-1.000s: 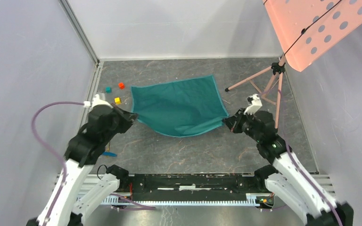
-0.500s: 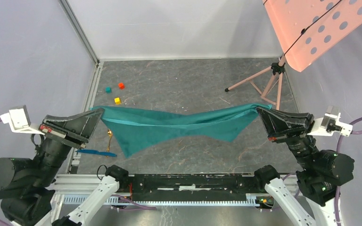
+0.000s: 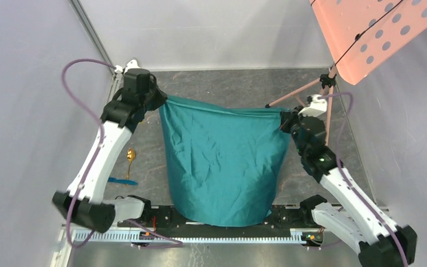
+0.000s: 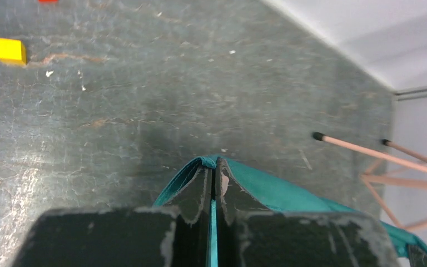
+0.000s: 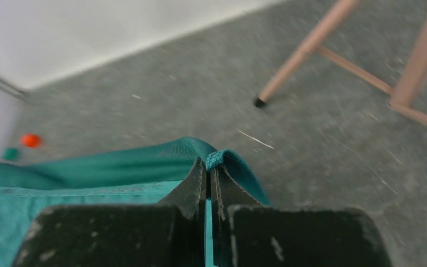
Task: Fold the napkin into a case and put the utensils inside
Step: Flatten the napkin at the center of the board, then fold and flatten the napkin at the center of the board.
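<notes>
Step judged: spreading the cloth, before any fold. No case is formed yet.

- 6 o'clock, nearest: the lower hem of the napkin (image 3: 222, 161) is seen across the base rail (image 3: 164, 213) between the arm mounts. Whether it rests there or hangs free cannot be told.
- Centre: the napkin is opened to one broad, creased sheet, held by its two far corners, with the upper edge drawn fairly taut between them.
- 8 o'clock of the cloth: the blue utensil (image 3: 120, 180) lies on the table (image 3: 222, 89), apart from the cloth.
- 9 o'clock: the gold spoon (image 3: 129, 155) lies just beyond it, also clear of the cloth.
- 11 o'clock corner: pinched by the left gripper (image 3: 159, 101). In the wrist view the jaws are closed to a slit, with teal hem clamped between them.
- 1 o'clock corner: pinched likewise by the right gripper (image 3: 284, 118), with a small bunch of hem showing above the closed jaws.
- Far right: the pink tripod (image 3: 303, 92) stands close behind the right gripper.
- Far left: a yellow cube (image 4: 10, 49) and a red cube (image 5: 30, 140) are seen in the wrist views only.

Containers: none yet. Both utensils are outside any pouch.

Next move, as judged: the sheet should be laid flat on the table with both corners lowered evenly. The tripod leg and the utensils at 8 to 9 o'clock should be kept from under the cloth.
</notes>
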